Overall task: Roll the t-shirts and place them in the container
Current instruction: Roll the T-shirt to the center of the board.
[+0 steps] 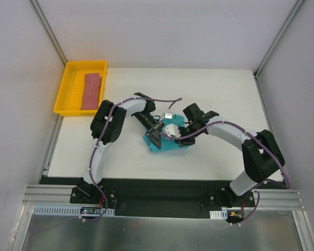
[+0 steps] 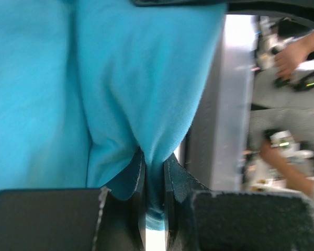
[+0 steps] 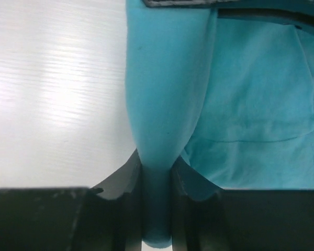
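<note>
teal t-shirt (image 3: 162, 104) is showing soft matt cloth | table (image 3: 52, 104) is gleaming smooth, faintly glossy | tray (image 1: 73, 83) is looking smooth plastic | red-pink t-shirt (image 1: 91, 91) is looking matt cloth

Bright, even overhead light; glare streaks the white table (image 3: 52, 94); left wrist background blurred.

The top camera looks down from high above the teal-blue t-shirt (image 1: 166, 146), over the whole surface (image 1: 225, 94). Both wrist cameras face that t-shirt from very close; all three views share it.
</note>
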